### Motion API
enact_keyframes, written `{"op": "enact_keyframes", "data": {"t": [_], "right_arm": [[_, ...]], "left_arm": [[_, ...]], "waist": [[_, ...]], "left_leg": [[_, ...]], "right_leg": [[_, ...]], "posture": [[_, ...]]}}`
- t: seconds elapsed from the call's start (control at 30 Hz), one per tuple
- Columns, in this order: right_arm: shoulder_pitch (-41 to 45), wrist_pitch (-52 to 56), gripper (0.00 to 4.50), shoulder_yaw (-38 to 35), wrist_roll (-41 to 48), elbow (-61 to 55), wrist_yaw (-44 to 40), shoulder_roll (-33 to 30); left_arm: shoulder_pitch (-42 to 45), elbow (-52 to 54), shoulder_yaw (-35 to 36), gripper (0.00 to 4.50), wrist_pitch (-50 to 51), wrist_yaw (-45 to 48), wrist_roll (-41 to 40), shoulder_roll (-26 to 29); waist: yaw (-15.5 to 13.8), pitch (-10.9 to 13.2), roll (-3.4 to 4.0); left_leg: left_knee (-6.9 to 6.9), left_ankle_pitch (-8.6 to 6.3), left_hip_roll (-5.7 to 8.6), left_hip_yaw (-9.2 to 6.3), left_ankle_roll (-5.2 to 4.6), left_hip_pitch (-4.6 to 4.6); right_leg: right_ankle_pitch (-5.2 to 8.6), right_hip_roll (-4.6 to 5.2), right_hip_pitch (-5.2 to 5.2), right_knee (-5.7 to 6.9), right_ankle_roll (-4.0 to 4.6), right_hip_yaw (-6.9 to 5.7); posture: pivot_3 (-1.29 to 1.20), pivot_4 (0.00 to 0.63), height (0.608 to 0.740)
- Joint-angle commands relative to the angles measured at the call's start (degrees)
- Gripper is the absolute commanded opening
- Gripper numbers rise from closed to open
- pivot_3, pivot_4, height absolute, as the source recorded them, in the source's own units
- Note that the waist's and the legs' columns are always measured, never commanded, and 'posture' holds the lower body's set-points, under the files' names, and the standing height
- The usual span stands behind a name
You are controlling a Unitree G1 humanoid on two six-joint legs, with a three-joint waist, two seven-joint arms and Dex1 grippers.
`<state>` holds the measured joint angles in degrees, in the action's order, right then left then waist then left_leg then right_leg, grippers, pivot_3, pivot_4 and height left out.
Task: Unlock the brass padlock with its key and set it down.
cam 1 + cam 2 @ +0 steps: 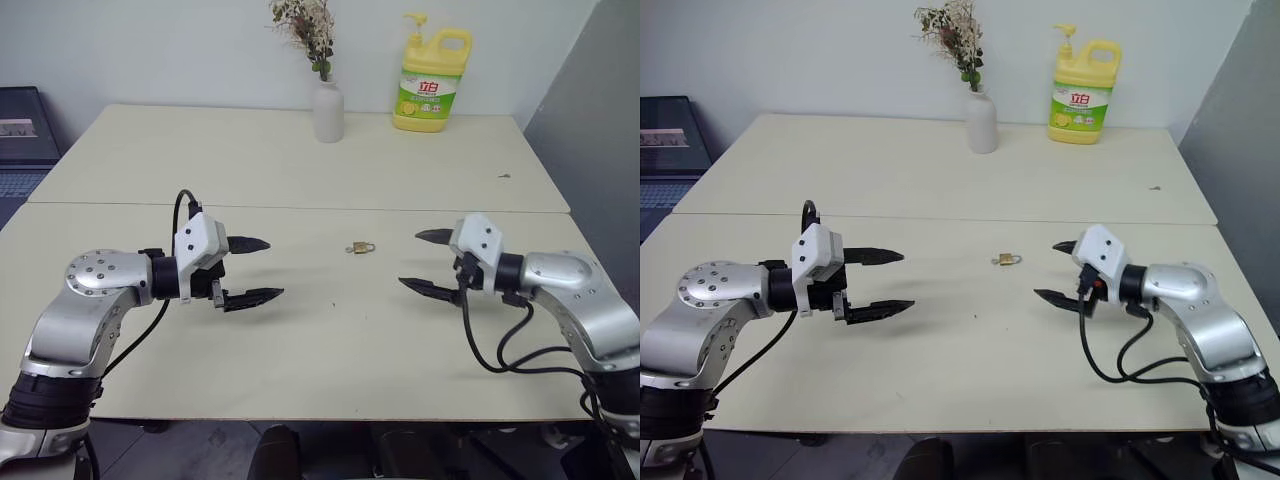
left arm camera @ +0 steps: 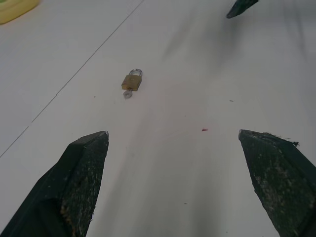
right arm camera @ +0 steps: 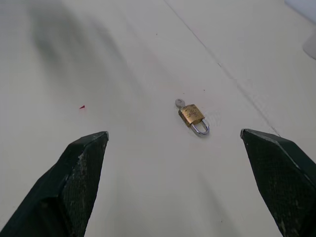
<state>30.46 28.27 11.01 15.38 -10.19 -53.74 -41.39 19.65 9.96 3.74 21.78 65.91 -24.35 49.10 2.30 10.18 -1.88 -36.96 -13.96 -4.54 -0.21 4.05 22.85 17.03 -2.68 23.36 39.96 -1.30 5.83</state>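
The brass padlock (image 1: 362, 247) lies flat on the cream table (image 1: 300, 340), between my two grippers, nearer the right one. Its silver shackle looks closed. The key (image 3: 179, 103) is a small silver stub at the bottom of the lock body and appears to be seated in it; the left wrist view shows the padlock (image 2: 132, 81) and key (image 2: 128, 94) as well. My left gripper (image 1: 275, 268) hovers open to the left of the lock and points toward it, holding nothing. On the lock's right, my right gripper (image 1: 408, 259) hovers open and empty, facing it.
A white vase (image 1: 328, 110) with dried flowers and a yellow detergent bottle (image 1: 432, 80) stand at the far edge. A seam (image 1: 300, 206) between two tabletops runs just behind the padlock. A dark laptop (image 1: 25, 130) sits off the table's left side.
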Motion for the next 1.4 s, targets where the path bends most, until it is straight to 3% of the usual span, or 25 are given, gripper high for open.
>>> {"op": "enact_keyframes", "data": {"t": [0.03, 0.27, 0.5, 0.77, 1.0, 1.1, 1.37, 1.4], "right_arm": [[8.8, 0.5, 4.50, 4.5, -1.9, 9.3, -4.2, 3.9], [24.5, -9.8, 4.50, 10.8, -10.0, 38.9, -8.4, 14.3], [35.4, -19.7, 4.50, 11.4, -15.8, 63.7, -10.8, 22.1], [40.3, -25.3, 4.50, 9.9, -20.5, 77.9, -9.0, 26.8], [40.4, -26.5, 4.50, 8.8, -23.8, 82.1, -6.0, 28.2], [40.5, -25.5, 3.87, 8.0, -24.4, 82.9, -5.3, 28.2], [40.5, -25.3, 1.06, 7.6, -26.0, 82.9, -6.1, 28.2], [40.5, -25.2, 0.92, 7.5, -26.1, 82.8, -6.2, 28.2]], "left_arm": [[2.5, -0.8, -0.7, 4.38, -1.8, 0.2, 0.9, -0.3], [2.4, 0.2, -1.6, 4.38, -1.8, -0.1, 1.3, -0.4], [1.5, 2.1, -1.1, 4.38, -0.9, -0.6, 0.8, -0.1], [0.0, 4.4, -0.5, 4.38, 0.1, -1.6, 0.6, 0.1], [-0.5, 4.6, -0.7, 4.38, -0.1, -2.1, 0.9, 0.0], [0.0, 4.2, -0.9, 4.50, -0.2, -2.1, 1.0, -0.1], [0.0, 3.8, -1.0, 4.50, -0.7, -1.9, 1.3, -0.1], [0.0, 3.8, -1.0, 4.50, -0.7, -1.9, 1.3, -0.1]], "waist": [[0.2, 0.0, 0.01], [0.6, 0.0, 0.03], [0.9, 0.0, 0.06], [1.1, 0.1, 0.09], [1.1, 0.1, 0.10], [1.1, 0.1, 0.10], [1.1, 0.1, 0.10], [1.1, 0.1, 0.09]], "left_leg": [[0.00, 0.00, 0.00, 0.00, 0.00, -0.01], [0.02, -0.01, -0.03, 0.03, -0.01, 0.13], [0.06, -0.01, -0.08, 0.12, -0.02, 0.17], [0.05, -0.01, -0.08, 0.12, -0.02, 0.13], [0.05, -0.01, -0.07, 0.10, -0.02, 0.12], [0.03, -0.01, -0.07, 0.10, -0.02, 0.08], [-0.02, -0.01, -0.05, 0.09, -0.01, 0.03], [-0.02, -0.01, -0.05, 0.09, -0.01, 0.02]], "right_leg": [[0.00, -0.01, 0.00, 0.01, 0.00, 0.00], [-0.13, -0.01, 0.11, 0.00, 0.37, -0.05], [-0.11, 0.00, 0.18, 0.04, 0.44, -0.08], [-0.12, 0.01, 0.18, 0.16, 0.44, -0.09], [-0.12, 0.01, 0.18, 0.19, 0.44, -0.09], [-0.12, 0.01, 0.17, 0.25, 0.44, -0.09], [-0.12, 0.01, 0.17, 0.43, 0.44, -0.09], [-0.12, 0.01, 0.17, 0.44, 0.44, -0.08]], "posture": [[0.00, 0.150, 0.740], [0.00, 0.150, 0.740], [0.00, 0.150, 0.740], [0.00, 0.150, 0.740], [0.00, 0.150, 0.740], [0.00, 0.150, 0.740], [0.00, 0.150, 0.740], [0.00, 0.150, 0.740]]}}
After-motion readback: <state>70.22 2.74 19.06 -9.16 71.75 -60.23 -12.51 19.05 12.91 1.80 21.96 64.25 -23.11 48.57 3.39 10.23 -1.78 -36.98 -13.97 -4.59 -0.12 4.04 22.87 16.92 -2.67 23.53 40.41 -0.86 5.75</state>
